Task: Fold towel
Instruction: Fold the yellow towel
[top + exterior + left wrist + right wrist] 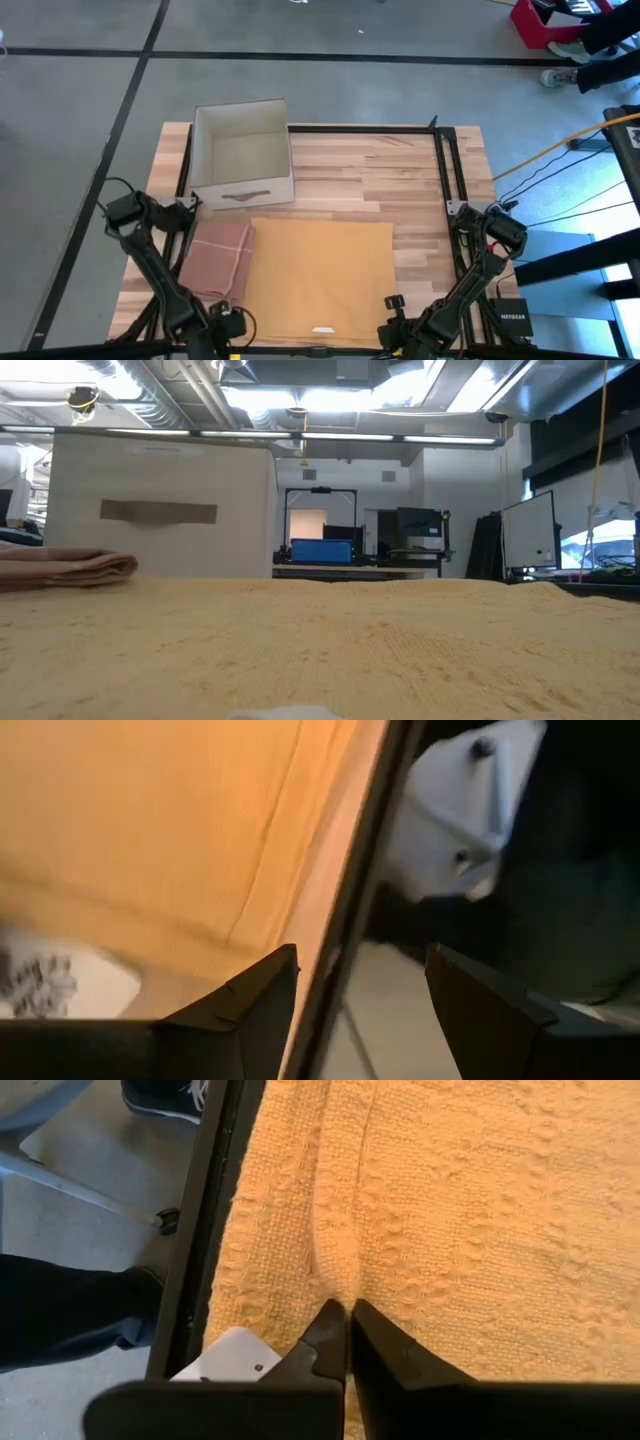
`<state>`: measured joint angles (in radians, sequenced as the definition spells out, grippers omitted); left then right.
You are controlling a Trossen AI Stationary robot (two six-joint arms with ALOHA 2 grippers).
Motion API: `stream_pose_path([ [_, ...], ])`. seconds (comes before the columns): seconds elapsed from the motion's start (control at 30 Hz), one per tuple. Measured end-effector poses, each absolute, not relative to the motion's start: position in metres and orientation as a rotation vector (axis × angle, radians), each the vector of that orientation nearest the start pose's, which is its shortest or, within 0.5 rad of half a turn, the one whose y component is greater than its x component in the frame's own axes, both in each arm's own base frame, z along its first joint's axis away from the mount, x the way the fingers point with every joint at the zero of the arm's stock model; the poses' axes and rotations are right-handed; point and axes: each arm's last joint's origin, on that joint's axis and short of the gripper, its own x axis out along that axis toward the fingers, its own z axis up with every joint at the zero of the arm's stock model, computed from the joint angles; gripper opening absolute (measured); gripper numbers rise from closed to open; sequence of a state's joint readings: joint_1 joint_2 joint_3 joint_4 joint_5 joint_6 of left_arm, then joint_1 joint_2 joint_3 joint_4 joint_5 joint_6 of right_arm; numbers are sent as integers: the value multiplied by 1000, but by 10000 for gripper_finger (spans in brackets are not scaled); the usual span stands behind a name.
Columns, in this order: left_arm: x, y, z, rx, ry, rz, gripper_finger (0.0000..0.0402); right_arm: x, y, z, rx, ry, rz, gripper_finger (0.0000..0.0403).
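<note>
Bright ceiling lights (300,400) glare in low view; left wrist view blurry, dim.

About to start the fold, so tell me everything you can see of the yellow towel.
The yellow towel lies spread flat on the wooden table, a mustard rectangle of coarse woven cloth with a small white tag near its front edge. Its left edge meets the folded pink towel; the white box stands just behind it. The right hand is shut on a pinched ridge of cloth by the front edge. The left hand hangs open, off the cloth.
</note>
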<state>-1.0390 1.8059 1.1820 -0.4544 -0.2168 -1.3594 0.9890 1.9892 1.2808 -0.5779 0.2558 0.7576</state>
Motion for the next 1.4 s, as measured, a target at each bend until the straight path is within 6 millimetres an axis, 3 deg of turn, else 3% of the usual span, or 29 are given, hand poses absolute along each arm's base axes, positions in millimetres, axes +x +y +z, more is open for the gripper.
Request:
stream_pose_path([
  [0.23,187,-307,150,-485,1231,113,214,215,312,139,-109,1179,175,12],
  [0.47,195,-299,149,-486,1247,162,214,215,312,139,-110,1179,176,10],
  [0.63,196,-298,149,-598,1262,236,214,215,312,139,-110,1179,176,12],
  [1.4,199,-294,156,-802,1251,365,214,215,312,139,-111,1179,176,14],
])
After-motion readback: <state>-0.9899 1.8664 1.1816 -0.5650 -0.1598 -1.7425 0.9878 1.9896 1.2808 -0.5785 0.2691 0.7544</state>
